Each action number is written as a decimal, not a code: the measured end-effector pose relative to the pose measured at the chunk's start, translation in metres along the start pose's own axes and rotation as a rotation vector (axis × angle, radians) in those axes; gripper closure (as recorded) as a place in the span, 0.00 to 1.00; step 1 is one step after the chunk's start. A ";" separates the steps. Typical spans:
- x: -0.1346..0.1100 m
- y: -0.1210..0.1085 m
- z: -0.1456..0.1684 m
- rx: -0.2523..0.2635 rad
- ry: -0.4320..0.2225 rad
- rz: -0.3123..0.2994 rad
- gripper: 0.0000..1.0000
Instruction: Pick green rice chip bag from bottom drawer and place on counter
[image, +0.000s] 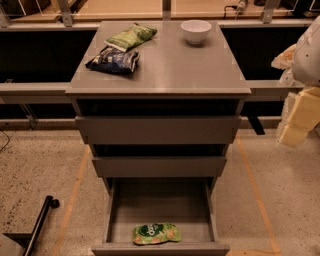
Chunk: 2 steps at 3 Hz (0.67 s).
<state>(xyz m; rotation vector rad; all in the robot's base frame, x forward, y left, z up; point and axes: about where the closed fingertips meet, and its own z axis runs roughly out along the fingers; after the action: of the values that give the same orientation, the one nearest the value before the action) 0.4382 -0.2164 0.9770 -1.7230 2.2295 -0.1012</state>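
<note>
The green rice chip bag (156, 233) lies flat near the front of the open bottom drawer (159, 248), its dark oval logo facing up. The counter (170, 67) is the grey top of the cabinet. My gripper (298, 117) hangs at the far right edge of the view, beside the cabinet and higher than the counter. It is well away from the bag and holds nothing that I can see. The white arm (307, 57) shows above it.
On the counter lie a paler green bag (131, 36) and a dark blue bag (113, 60) at the back left, and a white bowl (195, 31) at the back right. The two upper drawers (158, 129) stand slightly open. A black bar (39, 223) lies on the floor at left.
</note>
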 end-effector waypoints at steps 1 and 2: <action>0.000 0.000 0.000 0.000 0.000 0.000 0.00; 0.004 -0.001 0.014 -0.007 -0.059 0.036 0.00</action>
<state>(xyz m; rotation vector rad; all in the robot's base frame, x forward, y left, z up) 0.4423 -0.2186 0.9632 -1.6668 2.2197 -0.0334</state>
